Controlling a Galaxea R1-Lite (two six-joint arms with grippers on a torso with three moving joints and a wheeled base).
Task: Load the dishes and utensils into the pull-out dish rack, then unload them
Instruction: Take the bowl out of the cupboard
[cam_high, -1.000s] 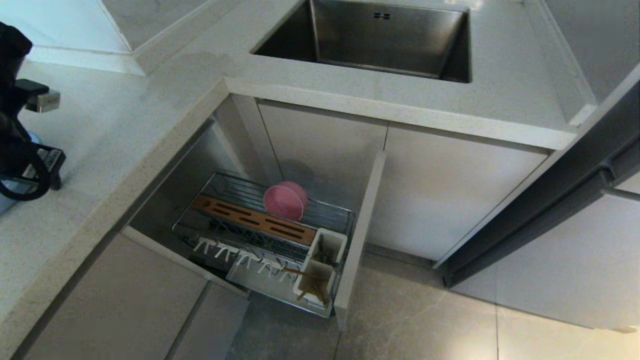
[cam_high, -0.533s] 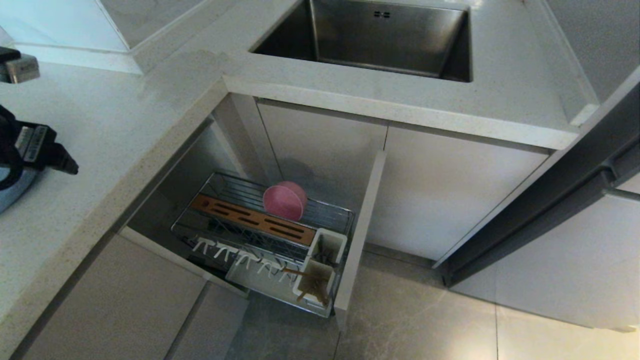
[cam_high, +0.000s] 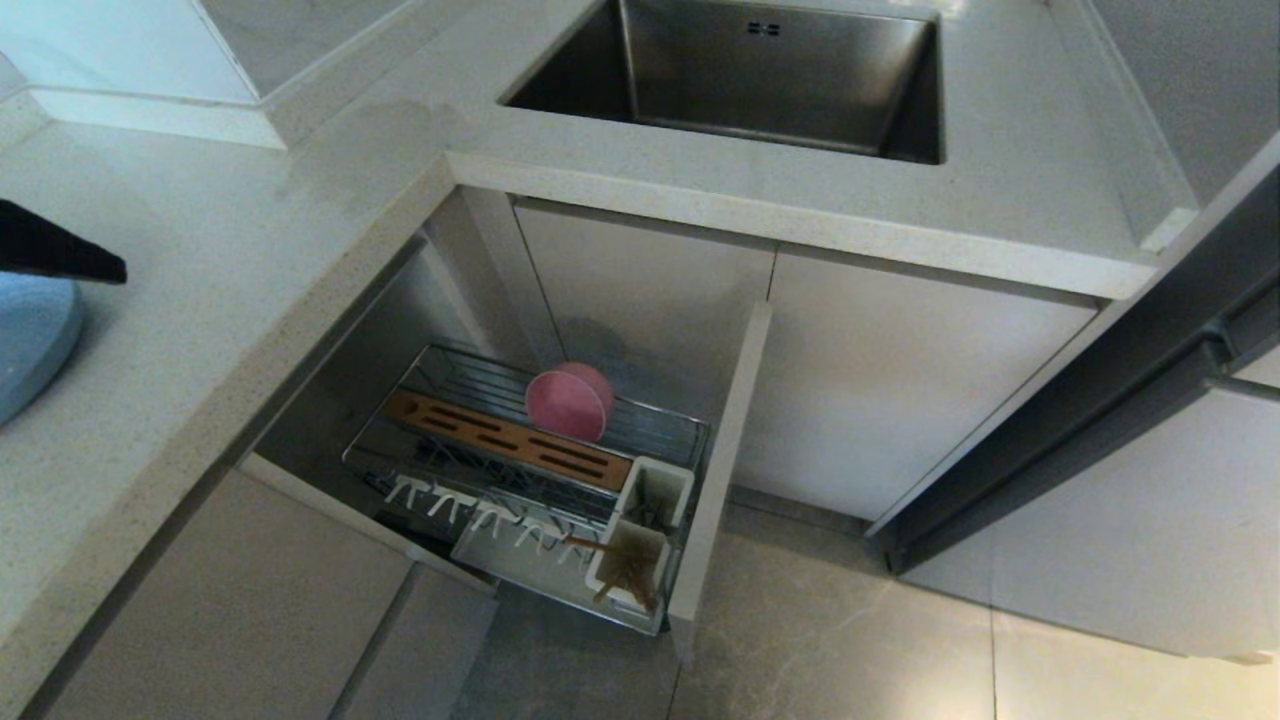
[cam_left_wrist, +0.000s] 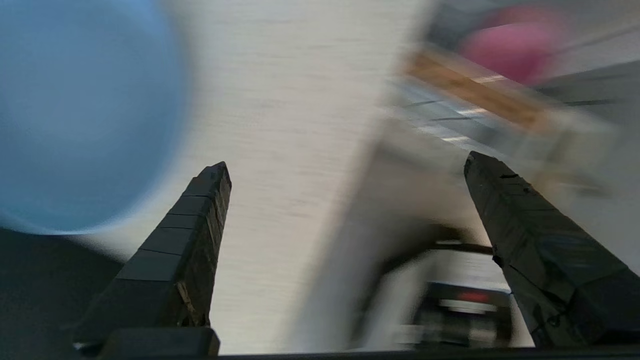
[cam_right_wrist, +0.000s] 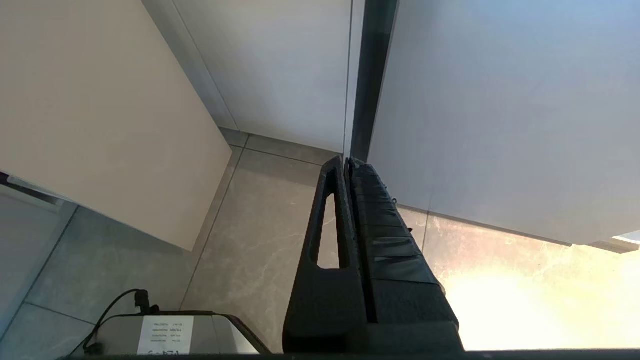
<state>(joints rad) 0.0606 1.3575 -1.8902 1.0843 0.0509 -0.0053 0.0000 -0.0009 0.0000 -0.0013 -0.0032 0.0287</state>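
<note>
Head view: left tool (cam_left_wrist: 345, 165) spread wide and empty over the surface (cam_high: 250, 230) beside blue plate (cam_high: 30, 340), apparently unloaded; pink bowl (cam_high: 568, 402) propped in pull-out rack (cam_high: 650, 435); right tool (cam_right_wrist: 347, 165) pressed together.

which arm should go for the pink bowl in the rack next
Probably left. The left end effector is open and empty over the counter, with the pink bowl and rack in its wrist view. The right end effector is shut, parked facing floor and cabinets.
</note>
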